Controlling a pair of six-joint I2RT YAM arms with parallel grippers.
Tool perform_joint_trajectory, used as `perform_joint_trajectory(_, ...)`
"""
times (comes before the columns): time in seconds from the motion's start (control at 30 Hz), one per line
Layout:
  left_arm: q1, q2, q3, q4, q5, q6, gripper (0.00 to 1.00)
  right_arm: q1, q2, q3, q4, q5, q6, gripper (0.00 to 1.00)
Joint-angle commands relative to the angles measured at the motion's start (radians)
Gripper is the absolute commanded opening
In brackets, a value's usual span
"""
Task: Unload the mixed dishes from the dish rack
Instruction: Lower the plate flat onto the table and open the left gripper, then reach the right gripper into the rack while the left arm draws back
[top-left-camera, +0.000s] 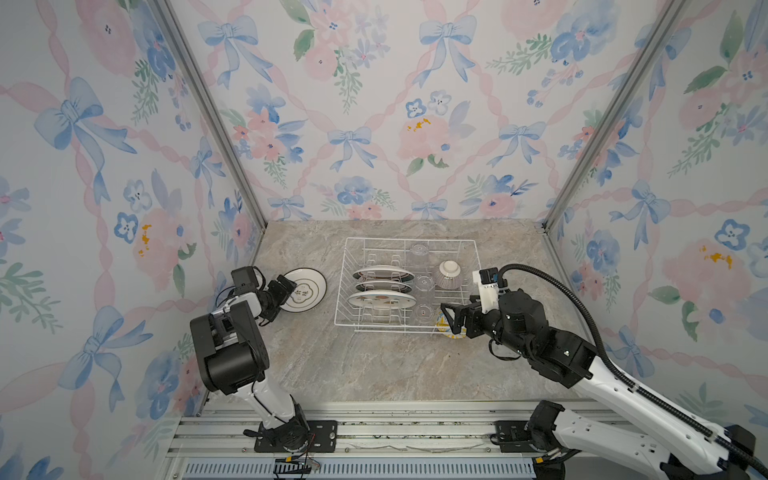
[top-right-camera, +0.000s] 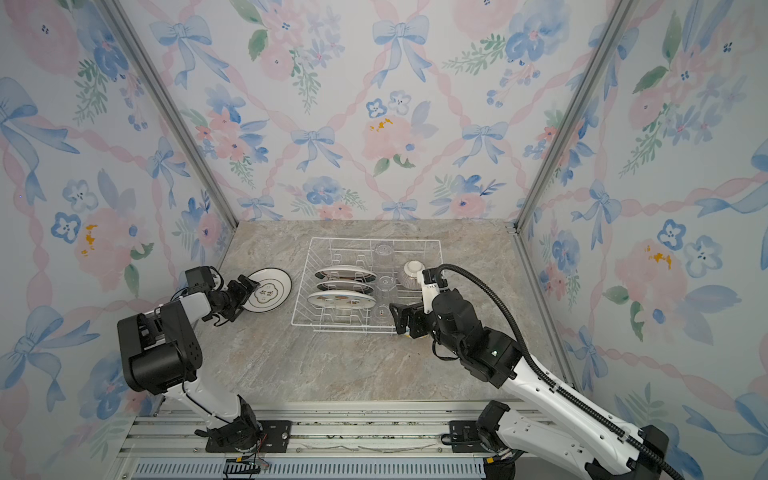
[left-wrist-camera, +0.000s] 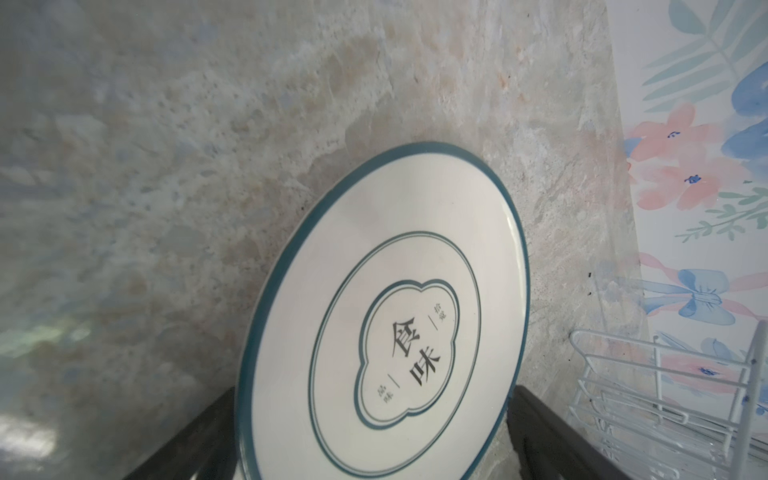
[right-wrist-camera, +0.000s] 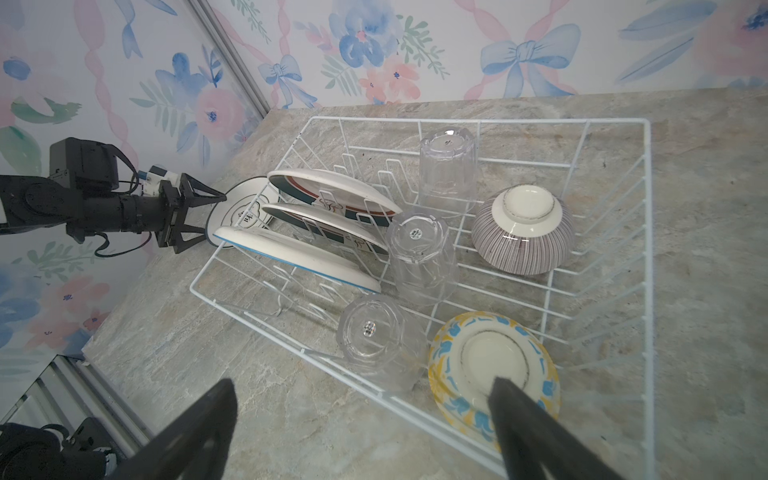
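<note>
Marble-look tabletop (top-left-camera: 374, 365), grey-beige veined stone, seen in both top views. Two items directly on it. White wire dish rack (top-left-camera: 368, 254): centre-right, toward back wall, slightly skewed to table edges. Teal-rim plate (top-left-camera: 306, 289): face up, printed characters in centre, left of rack, near it, not touching.

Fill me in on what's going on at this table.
Two robot arms are unloading a white dish rack. The left gripper is open around a teal-rimmed plate lying on the counter beside the rack. The right gripper hangs open over the yellow-blue bowl at the rack's near corner. Three plates, three glass cups and two bowls sit in the rack.
</note>
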Motion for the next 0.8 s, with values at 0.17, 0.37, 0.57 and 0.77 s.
perform_joint_trajectory(0.17,-0.005,-0.143,0.000,-0.147,-0.075,0.075,0.98,0.018,-0.004,-0.030,-0.001,0.009,-0.004,0.97)
perform_joint_trajectory(0.37,-0.006,-0.324,-0.052,-0.145,-0.029,0.065,0.98,0.025,0.038,-0.002,-0.027,-0.007,-0.056,0.97)
perform_joint_trajectory(0.57,-0.069,-0.562,-0.137,-0.144,-0.022,0.069,0.98,0.033,0.168,0.093,-0.086,-0.035,-0.163,0.97)
perform_joint_trajectory(0.77,-0.165,-0.830,-0.278,-0.145,-0.002,0.097,0.98,0.064,0.346,0.210,-0.094,-0.097,-0.291,0.97)
